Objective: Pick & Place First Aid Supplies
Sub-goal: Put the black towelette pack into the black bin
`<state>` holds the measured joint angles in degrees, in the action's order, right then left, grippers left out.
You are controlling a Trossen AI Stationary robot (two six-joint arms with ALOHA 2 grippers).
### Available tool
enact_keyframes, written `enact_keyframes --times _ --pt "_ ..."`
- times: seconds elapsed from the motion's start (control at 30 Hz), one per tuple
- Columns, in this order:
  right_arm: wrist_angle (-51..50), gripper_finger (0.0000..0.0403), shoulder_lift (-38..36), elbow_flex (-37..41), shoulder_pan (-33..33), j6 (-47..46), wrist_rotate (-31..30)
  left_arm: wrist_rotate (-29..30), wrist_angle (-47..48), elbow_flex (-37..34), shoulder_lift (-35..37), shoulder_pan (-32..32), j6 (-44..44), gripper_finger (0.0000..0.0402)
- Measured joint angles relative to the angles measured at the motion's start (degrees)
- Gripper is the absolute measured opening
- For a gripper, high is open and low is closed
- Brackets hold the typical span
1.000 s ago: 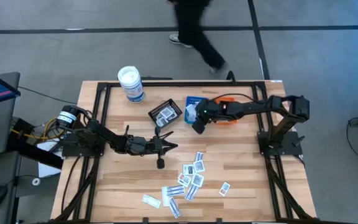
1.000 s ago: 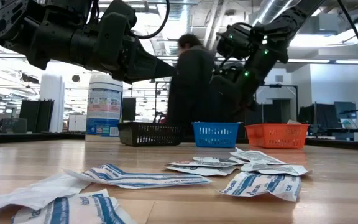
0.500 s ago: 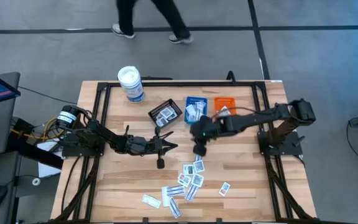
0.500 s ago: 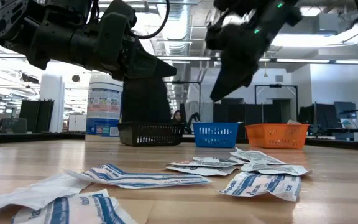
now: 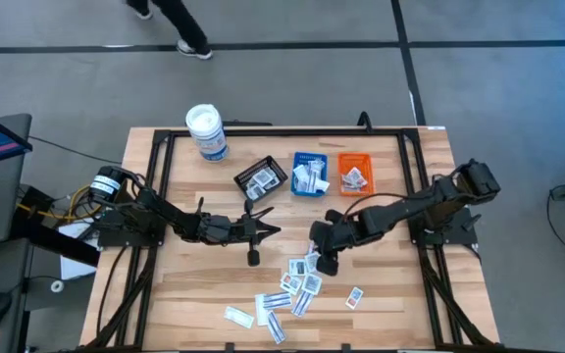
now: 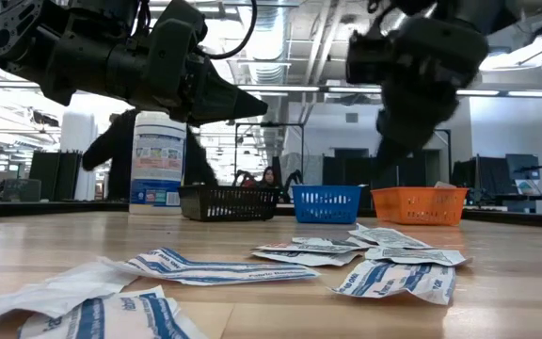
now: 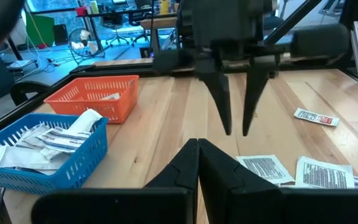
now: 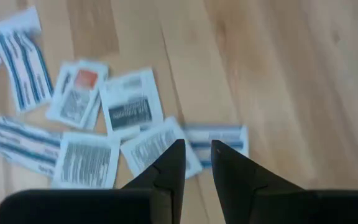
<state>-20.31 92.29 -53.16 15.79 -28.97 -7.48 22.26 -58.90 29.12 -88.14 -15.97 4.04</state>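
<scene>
My right gripper (image 5: 326, 263) hung over the near-middle of the table (image 5: 390, 284), right above the top edge of the loose packets (image 5: 300, 279). Its fingers (image 8: 169, 163) stood a narrow gap apart with nothing between them, pointing down at the pile; not touching any packet as far as I could tell. Under them lay several white packets, some with blue stripes, one with a red patch (image 8: 78, 93), some overlapping.

My left gripper (image 5: 269, 230) hovered over the table's middle-left, pinched closed and empty, pointed toward the right arm.

Packets were spread flat on the wood in a cluster toward the front, with one stray (image 5: 354, 296) off to the right and two more (image 5: 239, 316) at the front-left. More packets sat in the three small baskets at the back: black basket (image 5: 260, 179), blue basket (image 5: 309, 174), orange basket (image 5: 354, 175), side by side. A white canister (image 5: 206, 131) stood at the back left, apart from the baskets.

A person's legs (image 5: 170, 22) showed on the floor beyond the table.
</scene>
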Motion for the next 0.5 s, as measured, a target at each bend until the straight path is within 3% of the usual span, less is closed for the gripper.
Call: enact_keyframes --times 0.13,0.37,0.5 --pt "-0.8 0.0075 2.1 1.1 0.0 -1.1 0.1 0.0 -0.1 0.0 0.0 0.0 0.0 0.0010" --pt "6.2 0.0100 6.1 0.9 1.5 7.6 0.6 0.0 -0.3 0.0 0.0 0.0 0.0 0.0010" --pt "6.0 0.0115 7.6 0.9 3.0 8.1 1.6 0.0 -0.3 0.0 0.0 0.0 0.0 0.0010"
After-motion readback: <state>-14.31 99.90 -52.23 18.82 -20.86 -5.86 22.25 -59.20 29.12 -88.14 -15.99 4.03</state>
